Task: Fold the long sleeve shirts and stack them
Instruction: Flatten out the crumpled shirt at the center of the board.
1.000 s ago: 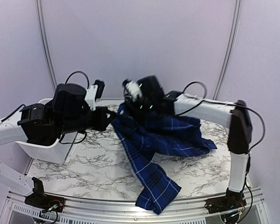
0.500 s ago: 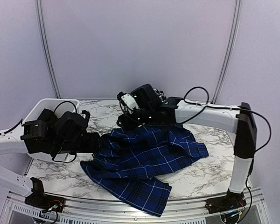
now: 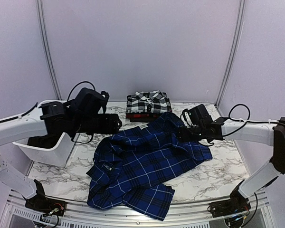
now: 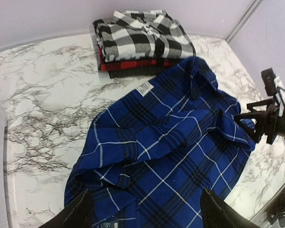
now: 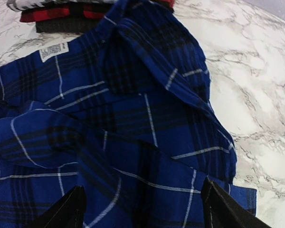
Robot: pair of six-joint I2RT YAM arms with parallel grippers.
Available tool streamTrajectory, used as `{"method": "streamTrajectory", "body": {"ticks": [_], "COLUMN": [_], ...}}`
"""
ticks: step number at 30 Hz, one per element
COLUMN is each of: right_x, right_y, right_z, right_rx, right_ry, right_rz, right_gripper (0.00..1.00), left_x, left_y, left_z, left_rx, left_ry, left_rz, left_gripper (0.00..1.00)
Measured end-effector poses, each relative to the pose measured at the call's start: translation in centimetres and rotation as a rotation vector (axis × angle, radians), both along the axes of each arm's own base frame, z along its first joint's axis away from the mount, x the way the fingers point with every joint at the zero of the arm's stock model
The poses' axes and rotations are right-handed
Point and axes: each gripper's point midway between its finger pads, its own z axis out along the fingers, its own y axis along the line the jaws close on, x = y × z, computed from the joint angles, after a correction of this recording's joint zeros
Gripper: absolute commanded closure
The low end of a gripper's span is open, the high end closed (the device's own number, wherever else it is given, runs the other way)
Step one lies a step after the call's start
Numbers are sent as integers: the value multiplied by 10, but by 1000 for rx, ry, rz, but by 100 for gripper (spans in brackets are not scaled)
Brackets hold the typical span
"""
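The royal blue plaid shirt [image 3: 147,164] lies spread and rumpled across the middle of the marble table [image 3: 218,178], collar toward the back, one end hanging over the front edge. Behind it sits a folded stack: the black-and-white check shirt [image 3: 148,101] on top of the red-and-black one [image 3: 135,115]. My left gripper [image 3: 117,124] hovers over the blue shirt's back left part, open and holding nothing. My right gripper [image 3: 180,133] is open and empty over its right side. In the wrist views the blue shirt [image 4: 171,156] [image 5: 133,142] fills the space beyond both sets of spread fingers.
A white plastic tub [image 3: 50,149] stands at the table's left edge, under my left arm. A white neck label [image 5: 53,51] shows on the blue shirt near the stack [image 4: 142,35]. Bare marble [image 5: 256,95] lies to the right of the shirt.
Both grippers opened and let go of the blue shirt, which dropped and spread flat on the table. The arms drew apart, uncovering the folded stack at the back.
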Motion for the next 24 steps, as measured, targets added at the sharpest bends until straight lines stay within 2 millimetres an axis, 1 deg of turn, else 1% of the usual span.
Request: {"method": "streamTrajectory", "body": {"ticks": [2, 4, 7, 9, 11, 14, 16, 18, 21, 22, 24], "right_x": [5, 20, 45, 60, 69, 74, 75, 75, 72, 71, 69], "right_y": [-14, -28, -47, -57, -66, -79, -83, -86, -86, -86, -85], "right_z": [-5, -1, 1, -4, -15, -37, -46, -52, -59, -63, -69], "right_rx": [7, 25, 41, 40, 36, 17, 11, 12, 20, 27, 38], "right_ry": [4, -22, -56, -58, -46, -1, 19, 27, 37, 44, 56], "right_rz": [-43, -90, -153, -181, -200, -216, -223, -223, -218, -218, -219], "right_gripper": [20, 20, 18, 17, 17, 18, 19, 24, 35, 39, 52], "left_x": [12, 23, 34, 38, 43, 51, 57, 61, 66, 67, 68], "left_y": [-16, -28, -36, -36, -33, -25, -17, -8, 9, 13, 21], "left_z": [-18, -42, -75, -93, -106, -115, -120, -127, -142, -147, -158], "left_rx": [35, 77, 132, 157, 172, 173, 172, 178, 192, 196, 211], "left_ry": [35, 79, 140, 175, 204, 220, 225, 235, 262, 271, 293], "left_rz": [-38, -75, -106, -112, -109, -88, -69, -48, -14, -5, 11], "left_gripper": [20, 20, 19, 18, 18, 18, 18, 18, 19, 19, 20]}}
